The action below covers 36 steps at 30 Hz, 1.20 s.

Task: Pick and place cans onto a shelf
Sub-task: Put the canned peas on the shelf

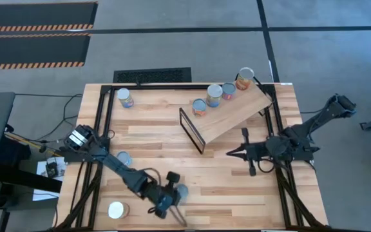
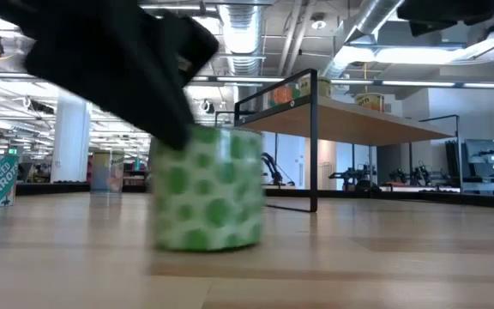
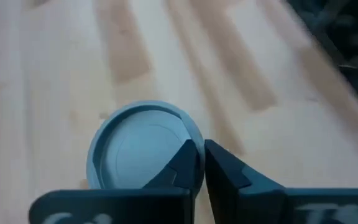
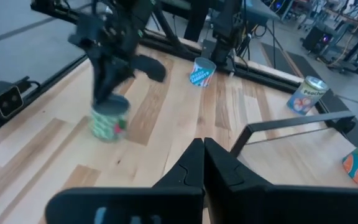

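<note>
Near the worktop's front edge, your left gripper (image 1: 171, 196) sits at the green-dotted can (image 2: 207, 187), which stands upright on the wood with its pale round lid (image 3: 143, 149) facing up. Seen from the left wrist, the jaws look pressed together with almost no gap, their tips over the lid's rim and not around the can's body; they hold the can by its rim. So the can has its rim between the jaws, its long axis vertical.

Just beside that arm, a white-topped can (image 1: 116, 209) stands at the front left corner, another (image 1: 123, 158) sits by the left arm's forearm, and a blue-labelled one (image 1: 125, 98) waits at the far left.

Farther across, your right gripper (image 1: 232, 153) rests with its jaws shut and empty, pointing toward the shelf's black frame (image 1: 190, 130). It is well apart from the green can; the left arm is clearly nearer.

Farthest back, the tilted shelf (image 1: 240, 108) already carries four cans (image 1: 214, 95) in a row.
</note>
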{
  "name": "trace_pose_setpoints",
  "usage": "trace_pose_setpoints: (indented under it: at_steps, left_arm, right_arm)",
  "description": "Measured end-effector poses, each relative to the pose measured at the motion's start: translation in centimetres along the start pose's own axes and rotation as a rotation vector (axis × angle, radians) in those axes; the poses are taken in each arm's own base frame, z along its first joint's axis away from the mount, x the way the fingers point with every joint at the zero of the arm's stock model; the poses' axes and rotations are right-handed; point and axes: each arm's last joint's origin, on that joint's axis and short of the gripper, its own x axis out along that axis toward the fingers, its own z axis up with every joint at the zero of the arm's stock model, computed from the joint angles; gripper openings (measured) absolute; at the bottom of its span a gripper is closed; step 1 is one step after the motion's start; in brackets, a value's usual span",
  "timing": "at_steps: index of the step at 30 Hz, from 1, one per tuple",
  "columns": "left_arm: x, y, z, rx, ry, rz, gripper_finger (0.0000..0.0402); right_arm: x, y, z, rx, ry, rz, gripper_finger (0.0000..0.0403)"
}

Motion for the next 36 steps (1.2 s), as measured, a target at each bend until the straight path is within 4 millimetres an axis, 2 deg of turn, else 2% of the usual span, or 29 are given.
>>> trace_pose_setpoints:
  at_steps: [7,10,15,25,33,36]
  left_arm:
    - [1.1,4.8,1.3,-0.038,-0.089,-0.006,0.0003]
    - [1.5,6.8,2.0,-0.086,-0.165,-0.042,0.0002]
    - [2.4,8.8,1.7,-0.129,-0.168,-0.033,0.0002]
    - [2.9,8.7,1.4,-0.115,-0.155,-0.081,0.0004]
    - [3.0,8.8,1.3,-0.118,-0.153,-0.074,0.0006]
    - [3.0,8.8,1.3,-0.117,-0.154,-0.080,0.0021]
  right_arm:
    - [-0.4,1.0,0.1,-0.009,-0.006,0.013,0.0014]
    - [0.2,1.7,-0.3,-0.003,0.028,0.033,0.0015]
    - [1.6,3.0,-1.2,0.003,0.095,0.057,0.0020]
    - [5.0,5.1,-2.9,0.091,0.167,0.052,0.0057]
    - [7.9,6.5,-3.0,0.073,0.213,0.042,0.0124]
    - [9.0,7.0,-3.1,0.062,0.238,0.036,0.0158]
